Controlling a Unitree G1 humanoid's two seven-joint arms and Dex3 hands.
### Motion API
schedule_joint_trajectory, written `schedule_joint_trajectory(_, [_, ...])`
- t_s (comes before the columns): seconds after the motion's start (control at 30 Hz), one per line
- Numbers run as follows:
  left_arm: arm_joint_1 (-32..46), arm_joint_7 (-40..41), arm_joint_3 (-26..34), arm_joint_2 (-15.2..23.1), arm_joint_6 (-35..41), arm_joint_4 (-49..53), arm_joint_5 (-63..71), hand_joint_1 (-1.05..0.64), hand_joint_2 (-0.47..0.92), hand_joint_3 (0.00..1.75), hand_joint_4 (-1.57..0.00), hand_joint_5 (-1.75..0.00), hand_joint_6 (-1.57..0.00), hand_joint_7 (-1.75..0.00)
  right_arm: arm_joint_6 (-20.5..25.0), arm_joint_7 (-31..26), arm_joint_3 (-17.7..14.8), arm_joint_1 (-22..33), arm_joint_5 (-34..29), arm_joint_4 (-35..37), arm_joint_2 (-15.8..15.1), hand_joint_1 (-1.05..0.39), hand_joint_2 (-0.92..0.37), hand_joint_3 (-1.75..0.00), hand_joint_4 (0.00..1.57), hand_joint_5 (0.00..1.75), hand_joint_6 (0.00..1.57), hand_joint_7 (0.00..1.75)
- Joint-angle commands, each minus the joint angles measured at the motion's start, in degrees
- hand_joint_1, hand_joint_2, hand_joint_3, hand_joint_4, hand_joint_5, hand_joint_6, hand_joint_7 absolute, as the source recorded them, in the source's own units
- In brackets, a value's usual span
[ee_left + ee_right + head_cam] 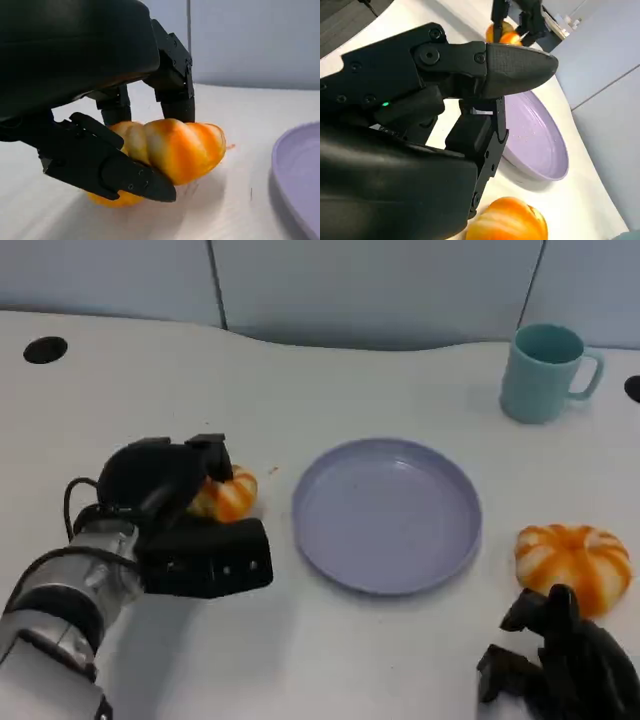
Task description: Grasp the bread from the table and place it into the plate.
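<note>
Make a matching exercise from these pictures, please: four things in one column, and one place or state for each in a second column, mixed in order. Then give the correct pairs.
Things:
1. plate
2. mug
3. bread on the left
4. bread on the right

Places or states:
A. between the fingers of the left hand
B. lies free on the table, just beyond the right hand
C. stands at the far right of the table
D. empty, in the middle between the two breads

Pairs: 1-D, 2-C, 3-A, 4-B
</note>
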Motion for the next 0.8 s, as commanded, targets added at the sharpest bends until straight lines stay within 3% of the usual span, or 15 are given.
schedule_joint_trajectory(0.03, [-4.49, 2.05, 0.55, 0.32, -4.31, -1.21, -0.55, -0.17, 0.88, 0.4, -0.76, -1.75, -0.68, -1.56, -0.07, -0.12, -0.31, -0.52, 0.04, 1.57, -0.63, -0.45, -0.92, -0.51, 1.17, 1.34, 1.04, 1.25])
schedule_joint_trajectory(0.13, [-5.63, 5.74, -0.33, -0.43, -6.18, -1.46, 0.66, -0.14, 0.62, 0.8, -0.81, -1.75, -0.64, -1.73, 0.0, 0.07, -0.14, -0.66, -0.04, 1.69, -0.71, -0.45, -0.92, -0.53, 1.18, 1.33, 1.04, 1.24])
schedule_joint_trajectory(0.3, [-7.94, 5.8, -1.09, -1.99, -11.02, -1.78, 0.82, -0.16, 0.54, 1.05, -0.85, -1.75, -0.68, -1.75, 0.89, -0.96, -0.53, -1.81, 0.11, 2.7, -0.45, -0.44, -0.92, -0.51, 1.23, 1.29, 1.07, 1.23])
schedule_joint_trajectory(0.6, [-8.81, 6.36, -2.36, -5.14, -17.01, -2.15, 1.54, -0.18, 0.43, 1.27, -0.88, -1.75, -0.71, -1.75, 0.92, -0.07, -0.19, -1.53, -0.18, 2.53, -1.48, -0.44, -0.92, -0.54, 1.18, 1.34, 1.02, 1.28])
schedule_joint_trajectory(0.8, [-9.38, 5.12, -4.76, -8.67, -16.5, -1.61, 3.31, -0.22, 0.47, 1.2, -0.89, -1.75, -0.71, -1.75, 0.68, 1.31, -0.45, -1.16, 0.16, 2.65, -2.02, -0.44, -0.92, -0.55, 1.18, 1.35, 1.02, 1.29])
